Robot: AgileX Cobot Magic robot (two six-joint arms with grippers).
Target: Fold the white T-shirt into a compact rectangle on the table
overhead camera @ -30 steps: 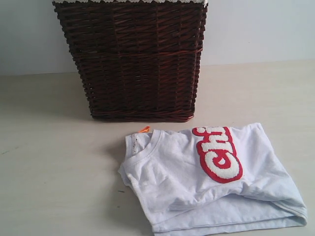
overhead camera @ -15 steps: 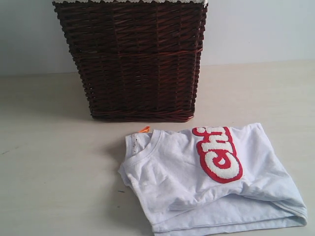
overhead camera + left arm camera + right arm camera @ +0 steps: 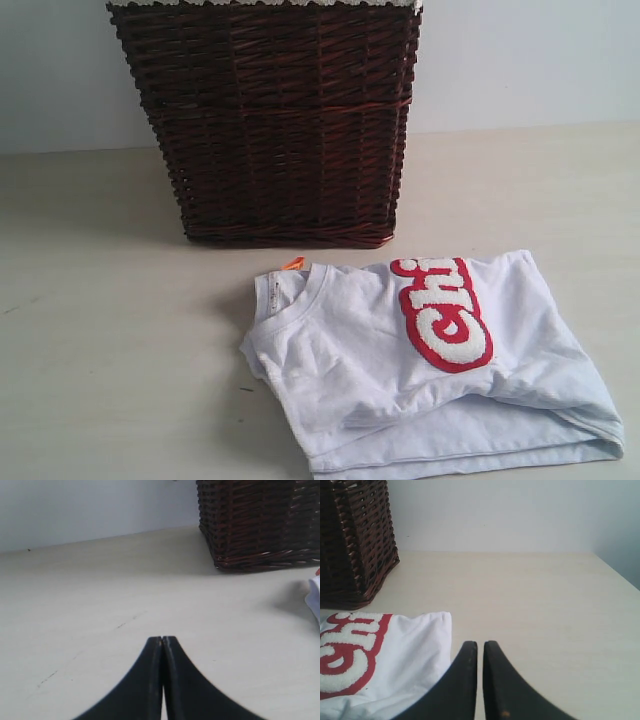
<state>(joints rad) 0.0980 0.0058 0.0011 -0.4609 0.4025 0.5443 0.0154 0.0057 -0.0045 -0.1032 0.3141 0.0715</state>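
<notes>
The white T-shirt [image 3: 430,375] lies folded in a rough rectangle on the pale table [image 3: 110,340], in front of the basket and to the right of centre. Its red-outlined lettering [image 3: 443,313] faces up and the orange neck tag [image 3: 292,263] shows at its far left corner. Neither gripper shows in the exterior view. In the left wrist view my left gripper [image 3: 162,639] is shut with nothing in it, over bare table, with a sliver of the shirt [image 3: 315,600] far off to one side. My right gripper [image 3: 480,644] is shut and empty beside the shirt's edge [image 3: 415,650].
A dark wicker basket [image 3: 270,120] with a lace-trimmed lining stands at the back of the table against the pale wall, just behind the shirt. It also shows in the left wrist view, basket [image 3: 260,520], and the right wrist view, basket [image 3: 355,535]. The table's edge [image 3: 615,575] lies well beyond my right gripper.
</notes>
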